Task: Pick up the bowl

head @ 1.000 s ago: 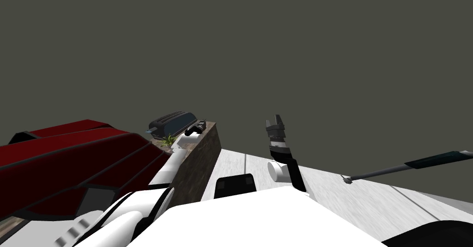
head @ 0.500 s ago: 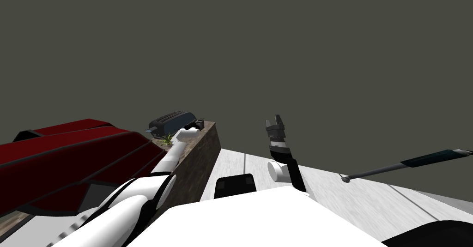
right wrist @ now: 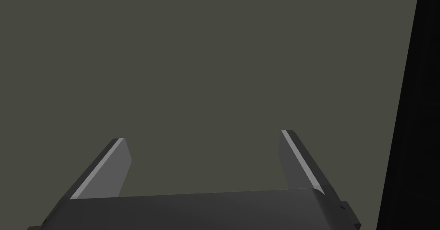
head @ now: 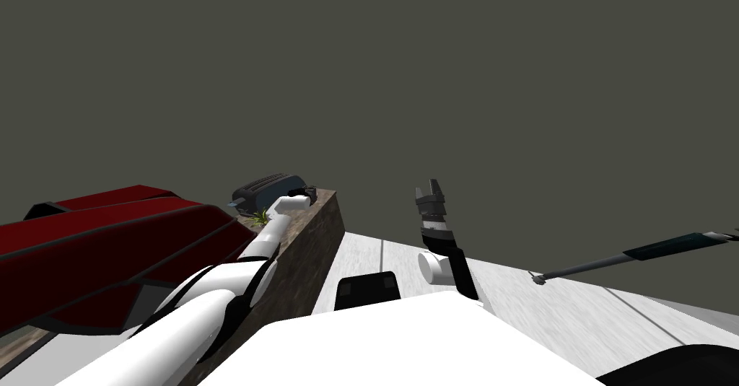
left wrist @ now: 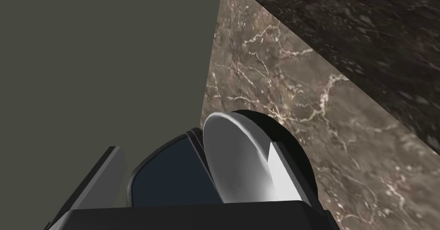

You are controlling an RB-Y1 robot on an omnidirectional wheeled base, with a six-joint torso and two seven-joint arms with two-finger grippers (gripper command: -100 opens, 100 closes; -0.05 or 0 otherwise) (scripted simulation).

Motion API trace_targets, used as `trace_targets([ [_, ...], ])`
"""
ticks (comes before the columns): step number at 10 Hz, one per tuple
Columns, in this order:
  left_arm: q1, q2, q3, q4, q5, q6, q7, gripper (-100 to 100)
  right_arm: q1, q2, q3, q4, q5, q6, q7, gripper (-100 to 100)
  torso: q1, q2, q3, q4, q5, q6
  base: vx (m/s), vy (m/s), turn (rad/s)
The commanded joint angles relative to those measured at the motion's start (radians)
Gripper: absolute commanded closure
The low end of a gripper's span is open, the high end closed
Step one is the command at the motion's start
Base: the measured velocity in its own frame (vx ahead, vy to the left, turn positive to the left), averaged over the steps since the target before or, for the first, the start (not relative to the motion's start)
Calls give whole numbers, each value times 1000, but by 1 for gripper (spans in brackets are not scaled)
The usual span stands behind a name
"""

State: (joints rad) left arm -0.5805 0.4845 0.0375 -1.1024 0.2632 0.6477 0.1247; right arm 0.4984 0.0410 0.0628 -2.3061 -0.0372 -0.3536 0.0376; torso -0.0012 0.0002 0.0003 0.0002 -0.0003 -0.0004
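Left arm reaches out toward 11 o'clock from me, along the counter (head: 310, 252) top. Left gripper (head: 310, 189) sits at the far end of it, just beside the toaster (head: 267, 187), which is at its 9 o'clock. Small green plant (head: 261, 217) on the counter at 7 o'clock of the left wrist.

Left wrist view: left gripper (left wrist: 193, 145) is spread wide, not clamped on anything. Bowl (left wrist: 234, 154) is between the two fingers, crowded against one finger (left wrist: 281, 171), well apart from the other. The near finger overlaps the bowl; can't tell if they touch. Bowl is light grey with a black outer shell, seen nearly edge-on from the hand. Toaster (left wrist: 172, 176), dark blue, is just beside the bowl, also between the fingers. Brown veined marble counter (left wrist: 300, 90) lies past the bowl. Can't tell what the bowl rests on.

Right gripper (head: 431, 185) is at 12 o'clock from me, held up over the white floor (head: 563, 317), pointing away. Right wrist view: right gripper (right wrist: 203, 135) is spread wide with nothing between the fingers.

Dark red bulky shape (head: 108, 244) at 9 o'clock, next to the counter. Long thin stick (head: 635, 255) with a dark handle at 3 o'clock, its tip near the floor
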Motion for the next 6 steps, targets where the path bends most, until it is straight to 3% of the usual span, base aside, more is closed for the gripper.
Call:
trace_targets([
  [1,-22,6,4,39,2,38,9,-100,0,0,0,0,0,0,0,0,0,0,0,0,0,0,-8,-15,0],
  [2,-66,21,10,75,12,75,23,-100,0,0,0,0,0,0,0,0,0,0,0,0,0,0,-10,-18,-3],
  [3,-66,21,10,96,12,89,23,-100,0,0,0,0,0,0,0,0,0,0,0,0,0,0,-5,-15,-1],
  [4,-107,35,17,130,22,127,36,-100,0,0,0,0,0,0,0,0,0,0,0,0,0,0,0,-16,-2],
  [6,-107,35,17,151,22,139,36,-100,0,0,0,0,0,0,0,0,0,0,0,0,0,0,1,-10,0],
])
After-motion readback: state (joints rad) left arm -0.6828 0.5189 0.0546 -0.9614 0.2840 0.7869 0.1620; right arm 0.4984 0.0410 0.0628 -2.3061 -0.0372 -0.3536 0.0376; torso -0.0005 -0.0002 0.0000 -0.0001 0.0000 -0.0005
